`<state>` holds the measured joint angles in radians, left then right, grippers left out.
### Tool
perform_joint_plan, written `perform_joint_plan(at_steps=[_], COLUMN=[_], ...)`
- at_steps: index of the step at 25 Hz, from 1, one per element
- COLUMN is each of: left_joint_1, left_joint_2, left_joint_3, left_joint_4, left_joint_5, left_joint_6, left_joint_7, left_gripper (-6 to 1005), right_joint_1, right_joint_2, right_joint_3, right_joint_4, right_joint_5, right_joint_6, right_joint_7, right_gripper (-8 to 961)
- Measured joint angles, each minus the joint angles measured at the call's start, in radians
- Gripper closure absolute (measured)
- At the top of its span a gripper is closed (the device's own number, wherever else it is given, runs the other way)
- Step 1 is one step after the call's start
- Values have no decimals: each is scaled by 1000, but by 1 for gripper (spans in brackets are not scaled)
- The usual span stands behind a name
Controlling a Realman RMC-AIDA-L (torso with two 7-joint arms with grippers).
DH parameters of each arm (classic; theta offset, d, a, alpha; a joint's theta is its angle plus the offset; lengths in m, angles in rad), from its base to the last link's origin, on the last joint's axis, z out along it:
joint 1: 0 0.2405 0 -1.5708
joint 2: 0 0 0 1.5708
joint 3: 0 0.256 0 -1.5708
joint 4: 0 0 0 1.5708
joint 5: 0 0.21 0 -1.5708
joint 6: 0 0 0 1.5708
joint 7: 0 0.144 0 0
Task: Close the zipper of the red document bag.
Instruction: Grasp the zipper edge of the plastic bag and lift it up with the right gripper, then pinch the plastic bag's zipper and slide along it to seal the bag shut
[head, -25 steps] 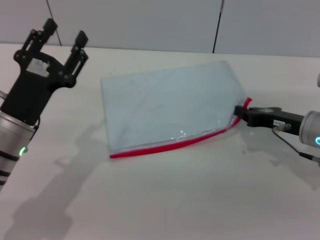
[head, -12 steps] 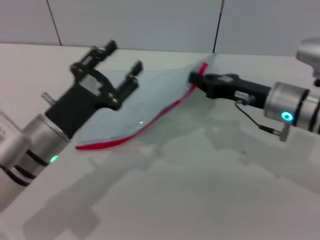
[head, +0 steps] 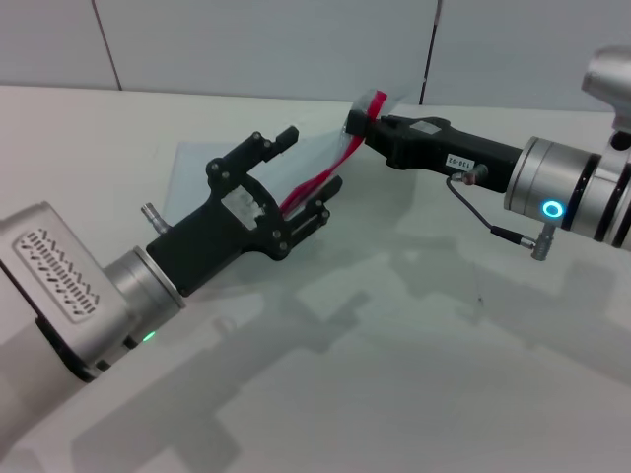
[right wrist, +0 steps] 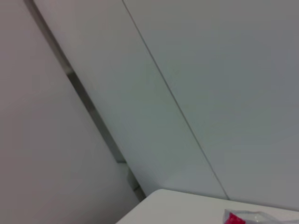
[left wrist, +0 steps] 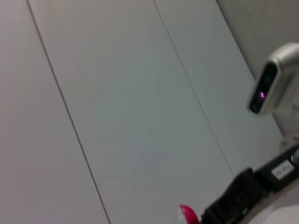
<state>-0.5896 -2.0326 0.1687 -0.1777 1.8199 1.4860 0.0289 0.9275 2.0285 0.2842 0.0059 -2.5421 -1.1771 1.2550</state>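
Table [head: 414, 394]: white, flat, bearing both arms' shadows.

Left gripper [head: 301, 177]: black, jaws spread wide, one finger above and one below the red strip; the strip runs through the gap between them, with no clear contact visible.

Right gripper [head: 360, 123]: black, jaws pinched on the red end of the strip, holding that corner raised off the table. In the left wrist view the same black body [left wrist: 238, 198] shows with the red tip beside it.

Red document bag [head: 212, 168]: translucent pale blue-grey pouch, one corner lifted at the right jaws, its far side sloping down toward the table behind the left jaws. Contents cannot be told.

Zipper [head: 325, 175]: thin bright red strip, slanting down from the right jaws into the left jaws' gap; its red end [right wrist: 236, 218] also shows in the right wrist view.
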Motion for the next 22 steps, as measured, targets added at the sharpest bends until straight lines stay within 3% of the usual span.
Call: perform_joint_plan(at_steps=[22], left_joint_1=[1], left_joint_2=[5], left_joint_3=[0], left_joint_4=[9], left_joint_5=[-1], left_joint_6=[-56], left_joint_7=[38], left_gripper=[359], right_joint_1=[11], right_joint_2=[1], right_joint_3=[-39], right_joint_4=[7], right_joint_5=[-14], right_joint_6=[-80], right_joint_7=[7], right_gripper=[938])
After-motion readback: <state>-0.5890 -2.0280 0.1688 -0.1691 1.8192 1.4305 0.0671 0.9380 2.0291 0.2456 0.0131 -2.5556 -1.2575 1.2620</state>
